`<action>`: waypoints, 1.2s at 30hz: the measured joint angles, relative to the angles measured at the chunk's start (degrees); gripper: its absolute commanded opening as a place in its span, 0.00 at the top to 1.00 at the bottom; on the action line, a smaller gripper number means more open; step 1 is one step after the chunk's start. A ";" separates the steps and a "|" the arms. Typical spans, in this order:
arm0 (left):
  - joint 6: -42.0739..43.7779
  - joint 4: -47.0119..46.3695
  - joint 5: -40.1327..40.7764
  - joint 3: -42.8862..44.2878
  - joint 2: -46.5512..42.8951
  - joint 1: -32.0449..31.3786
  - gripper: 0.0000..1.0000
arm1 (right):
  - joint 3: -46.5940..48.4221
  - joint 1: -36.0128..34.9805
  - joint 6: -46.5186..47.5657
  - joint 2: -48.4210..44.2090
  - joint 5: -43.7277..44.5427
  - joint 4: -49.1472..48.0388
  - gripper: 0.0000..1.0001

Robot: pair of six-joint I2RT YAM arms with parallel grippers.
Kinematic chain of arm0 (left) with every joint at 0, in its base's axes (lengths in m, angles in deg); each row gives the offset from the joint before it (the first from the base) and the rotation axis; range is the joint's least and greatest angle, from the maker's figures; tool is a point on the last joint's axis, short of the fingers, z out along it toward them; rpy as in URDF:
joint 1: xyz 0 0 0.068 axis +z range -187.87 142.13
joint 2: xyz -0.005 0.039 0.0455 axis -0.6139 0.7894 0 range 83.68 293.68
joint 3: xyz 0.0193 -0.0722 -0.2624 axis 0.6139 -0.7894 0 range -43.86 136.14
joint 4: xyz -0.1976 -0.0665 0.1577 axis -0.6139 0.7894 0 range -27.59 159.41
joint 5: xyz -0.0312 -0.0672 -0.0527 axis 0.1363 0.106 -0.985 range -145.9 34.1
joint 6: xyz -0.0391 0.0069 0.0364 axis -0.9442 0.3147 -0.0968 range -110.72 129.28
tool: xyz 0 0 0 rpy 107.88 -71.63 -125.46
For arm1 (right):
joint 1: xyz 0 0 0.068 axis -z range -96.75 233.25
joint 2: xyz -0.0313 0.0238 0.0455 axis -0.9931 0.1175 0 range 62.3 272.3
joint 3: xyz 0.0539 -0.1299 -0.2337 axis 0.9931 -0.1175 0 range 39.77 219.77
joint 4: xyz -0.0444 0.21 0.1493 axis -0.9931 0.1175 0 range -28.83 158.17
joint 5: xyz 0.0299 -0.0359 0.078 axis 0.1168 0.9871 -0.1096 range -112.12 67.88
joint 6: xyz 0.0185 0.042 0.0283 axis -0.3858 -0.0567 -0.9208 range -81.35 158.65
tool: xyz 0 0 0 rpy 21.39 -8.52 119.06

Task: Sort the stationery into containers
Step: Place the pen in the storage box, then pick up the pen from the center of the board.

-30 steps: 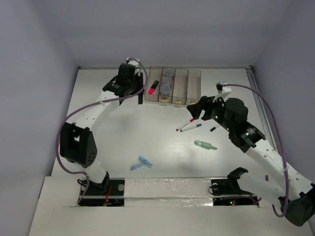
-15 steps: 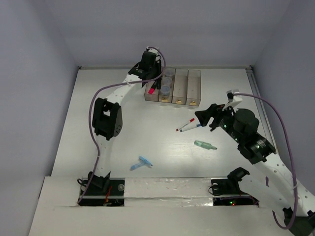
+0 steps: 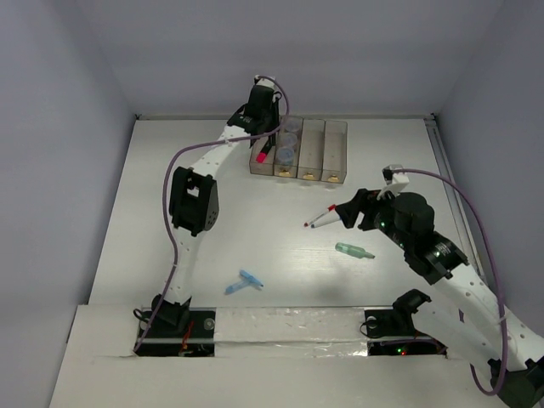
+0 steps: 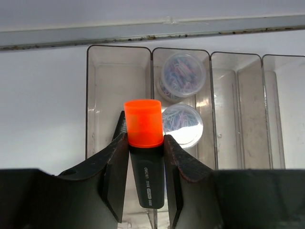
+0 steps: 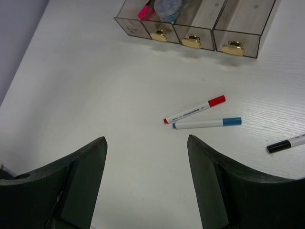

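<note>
Orange marker over the bins, and I was a bit nervous about the drop

My left gripper [image 4: 144, 138] was clamped on the orange-capped black marker [image 4: 146, 162], right above the wall between the leftmost clear-brownish bin [image 4: 109, 90] and the one holding three round clear jars [image 4: 181, 121]. Letting go there, I figured it could bounce onto a jar. My right gripper [image 5: 145, 152] hung wide open and empty over the thin white red-capped pen [image 5: 195, 109]. Only the left wrist view showed that grip, and only the overhead showed the green piece [image 3: 354, 251].

White table [image 3: 272, 242]; grey walls [image 3: 297, 51]; silvery strip [image 3: 289, 327], perhaps tape.
</note>
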 measured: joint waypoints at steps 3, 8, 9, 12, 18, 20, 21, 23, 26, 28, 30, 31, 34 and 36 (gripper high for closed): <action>0.81 0.15 0.98 1.66 1.57 0.04 0.85 | -0.52 0.00 -0.02 -0.02 -0.02 0.13 0.26; 2.10 0.31 2.45 2.32 3.58 0.04 0.61 | -0.61 0.00 -0.20 -0.07 0.07 1.44 0.26; 2.40 0.42 2.58 2.32 3.85 0.07 0.57 | -0.61 0.00 -0.24 -0.07 0.22 1.62 0.26; 2.95 0.70 2.86 2.23 4.13 0.09 0.35 | -0.61 0.00 -0.85 -0.02 1.33 2.43 0.26; 3.06 -1.11 3.08 -3.39 0.68 -0.11 0.18 | -0.61 0.00 -2.03 3.15 5.88 4.50 0.49; 2.97 -2.43 3.15 -7.58 -2.95 -0.44 0.18 | -0.68 0.00 -2.64 6.03 6.88 4.59 0.68; 2.91 -2.82 3.19 -10.25 -5.66 -0.70 0.18 | -1.01 0.00 -2.99 7.78 7.41 4.33 0.76; 2.45 -5.81 3.48 -18.29 -13.51 -1.81 0.18 | -1.92 0.00 -4.11 10.78 7.96 4.13 0.74; 0.83 -11.76 3.87 -32.09 -29.62 -5.29 0.19 | -2.47 0.00 -5.57 16.39 8.48 3.32 0.43; -0.66 -17.14 3.85 -41.79 -41.99 -8.70 0.19 | -2.45 0.00 -6.19 20.81 8.70 1.38 0.31; -2.10 -22.36 3.67 -49.86 -51.93 -12.52 0.20 | -2.34 0.00 -6.88 25.62 8.72 -0.39 0.29; -2.80 -25.38 3.65 -53.46 -55.58 -14.49 0.21 | -2.25 0.00 -7.32 27.87 8.74 -1.14 0.29; -5.14 -30.67 4.15 -64.37 -62.82 -18.64 0.21 | -1.44 0.00 -8.50 34.18 8.81 -3.21 0.36; -6.95 -32.81 5.03 -71.71 -65.40 -20.68 0.22 | -0.57 0.00 -9.49 37.77 9.20 -4.04 0.38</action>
